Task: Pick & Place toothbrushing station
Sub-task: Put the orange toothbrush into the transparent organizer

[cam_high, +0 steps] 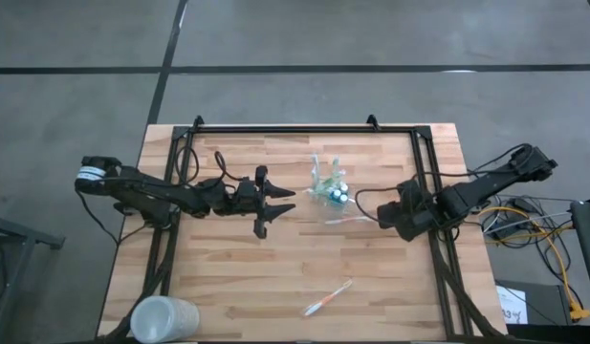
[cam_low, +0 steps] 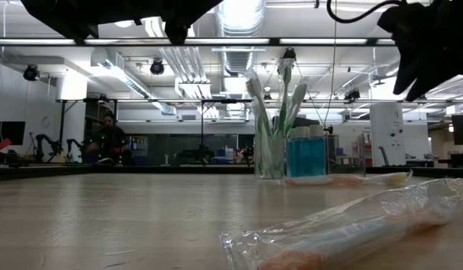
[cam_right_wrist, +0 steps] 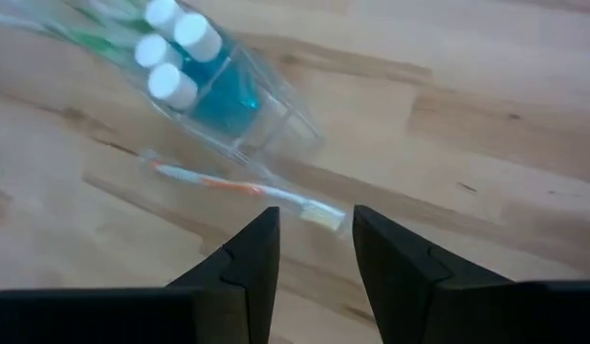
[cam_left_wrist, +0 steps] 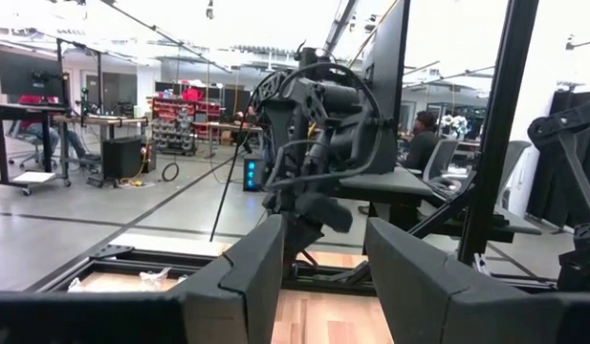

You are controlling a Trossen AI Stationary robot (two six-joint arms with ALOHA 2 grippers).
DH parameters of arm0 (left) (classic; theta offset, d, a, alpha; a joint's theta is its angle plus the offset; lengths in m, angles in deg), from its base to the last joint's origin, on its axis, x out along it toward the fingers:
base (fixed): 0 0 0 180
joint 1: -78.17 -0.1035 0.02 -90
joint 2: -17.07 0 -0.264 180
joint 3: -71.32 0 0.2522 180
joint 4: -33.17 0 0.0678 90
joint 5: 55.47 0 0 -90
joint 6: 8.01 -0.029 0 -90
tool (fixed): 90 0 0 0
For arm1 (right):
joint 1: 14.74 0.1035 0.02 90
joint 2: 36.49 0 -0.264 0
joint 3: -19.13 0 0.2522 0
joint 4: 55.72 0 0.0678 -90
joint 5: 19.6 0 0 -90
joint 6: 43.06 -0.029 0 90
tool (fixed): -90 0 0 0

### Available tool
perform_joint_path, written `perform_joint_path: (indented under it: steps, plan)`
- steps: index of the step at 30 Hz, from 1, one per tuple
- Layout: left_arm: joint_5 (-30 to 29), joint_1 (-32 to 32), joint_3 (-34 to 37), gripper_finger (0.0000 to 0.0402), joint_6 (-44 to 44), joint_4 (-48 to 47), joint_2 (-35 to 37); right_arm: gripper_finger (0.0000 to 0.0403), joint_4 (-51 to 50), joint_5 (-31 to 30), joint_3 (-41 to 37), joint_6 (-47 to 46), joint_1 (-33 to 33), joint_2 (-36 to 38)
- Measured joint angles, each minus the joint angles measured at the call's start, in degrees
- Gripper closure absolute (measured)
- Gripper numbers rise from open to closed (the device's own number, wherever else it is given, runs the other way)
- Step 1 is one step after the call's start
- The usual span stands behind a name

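The toothbrushing station is a small clear holder standing upright on the table's middle, with green and white toothbrushes and blue tubes in it. A wrapped orange-and-white toothbrush lies flat just to its right. My right gripper hovers open, slanting down, above that toothbrush's white end and touches nothing. My left gripper stands open left of the station, raised above the table, with nothing between its fingers.
Another wrapped toothbrush lies near the table's front edge, large in the low view. A frosted white cup stands at the front left corner. A dark frame runs along the table's far edge and sides.
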Motion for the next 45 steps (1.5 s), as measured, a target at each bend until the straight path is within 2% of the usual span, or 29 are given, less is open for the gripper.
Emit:
perform_joint_path:
  steps: [2, 5, 11, 16, 24, 30, 37, 45]
  plan:
    - [-0.04, 0.0, 0.0, 0.0245, -0.02, -0.15, 0.0, 0.0275, 0.34, 0.42, -0.65, 2.73, 0.0, -0.05]
    - [-0.08, 0.0, 0.0, 0.0245, -0.02, -0.19, 0.0, 0.0275, 1.62, 2.04, -0.96, 13.51, 0.0, -0.42]
    - [-0.1, 0.0, 0.0, 0.0245, -0.02, -0.32, 0.0, 0.0275, 4.36, 8.48, -1.01, 41.56, 0.0, -0.46]
    - [-0.1, 0.0, 0.0, 0.0245, 0.07, -0.32, 0.0, 0.0275, 5.23, 10.49, -1.76, 52.12, 0.0, -0.83]
    - [-0.1, 0.0, 0.0, 0.0245, 0.22, -0.34, -0.02, 0.0275, 17.32, 10.59, -8.04, 58.02, -0.04, -4.11]
    - [-0.09, 0.02, 0.0, 0.0245, 0.42, -0.36, -0.02, 0.0275, 16.61, 7.59, -11.25, 56.33, -0.15, -9.02]
    - [-0.09, 0.02, 0.0, 0.0245, 0.42, -0.36, -0.02, 0.0275, 21.53, 6.63, -13.44, 57.06, -0.15, -12.55]
    - [-0.08, 0.01, 0.0, 0.0245, 0.42, -0.36, -0.02, 0.0275, 25.27, 0.93, -14.58, 57.47, -0.15, -14.6]
